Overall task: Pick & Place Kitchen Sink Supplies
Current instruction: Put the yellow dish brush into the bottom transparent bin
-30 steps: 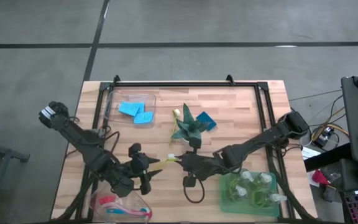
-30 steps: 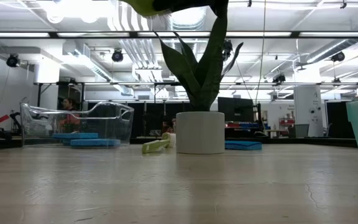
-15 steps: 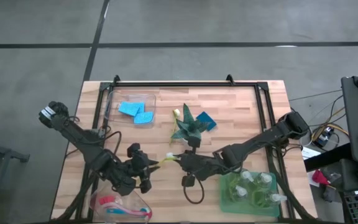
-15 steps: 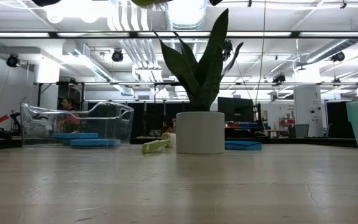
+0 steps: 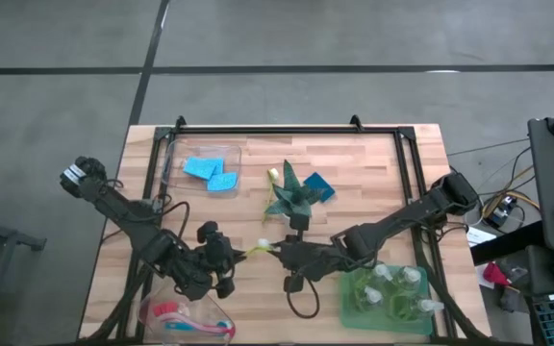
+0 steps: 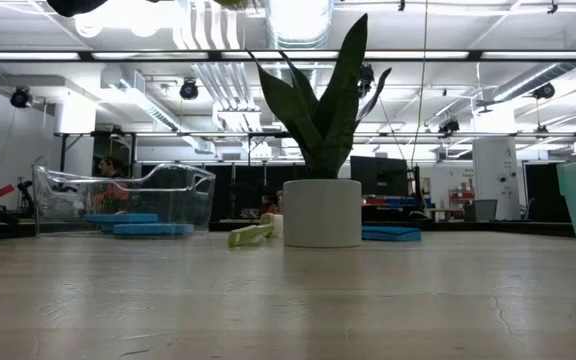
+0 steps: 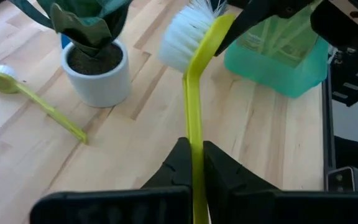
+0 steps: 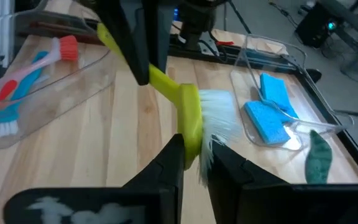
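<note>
Midair, yellow-green brush [image 5: 258, 247] in front of the plant [image 5: 290, 197], left gripper [image 7: 193, 163] pinching its handle, right gripper [image 8: 194, 155] clamped on its head.

Yellow-green brush [image 8: 185, 115] clamped at its head between right gripper [image 8: 194, 163] fingers; other gripper [image 8: 143, 43] grips the handle, upper centre.

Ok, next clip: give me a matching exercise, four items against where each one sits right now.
Items:
1. pump bottles
2. blue sponges
3. yellow-green brush
4. red and blue brushes

Places:
A. clear bin at the table's near-left corner
B. green tray
C. clear bin at the far left
D. held between the left gripper and the right gripper

Pairs: 1-B, 2-C, 3-D, 4-A
</note>
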